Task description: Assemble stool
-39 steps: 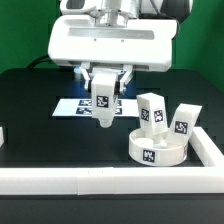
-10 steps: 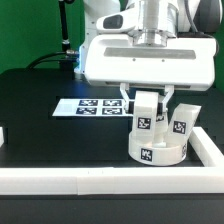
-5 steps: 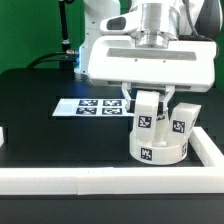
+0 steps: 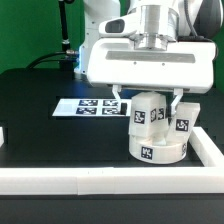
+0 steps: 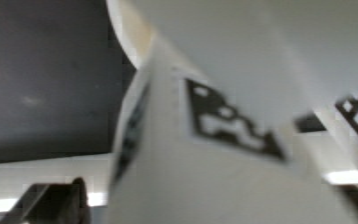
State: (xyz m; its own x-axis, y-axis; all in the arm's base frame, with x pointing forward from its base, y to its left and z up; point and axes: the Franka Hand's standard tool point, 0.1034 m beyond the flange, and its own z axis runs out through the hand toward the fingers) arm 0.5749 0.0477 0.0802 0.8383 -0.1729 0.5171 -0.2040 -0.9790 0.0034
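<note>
Hand (image 4: 147,100) spread wide, fingers either side of upright leg (image 4: 143,113) on seat disc (image 4: 157,150).

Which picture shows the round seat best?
The exterior view. There the whole seat shows, round and white, with a tag on its side and legs standing on it. The wrist view is too close and blurry: it shows a tagged white leg, but I cannot make out the seat.

The round white plastic seat disc (image 4: 158,147) and the blocky white plastic leg (image 4: 146,109) look smooth and faintly glossy, with matt black-and-white square tags. The black table (image 4: 40,110) looks matt.
</note>
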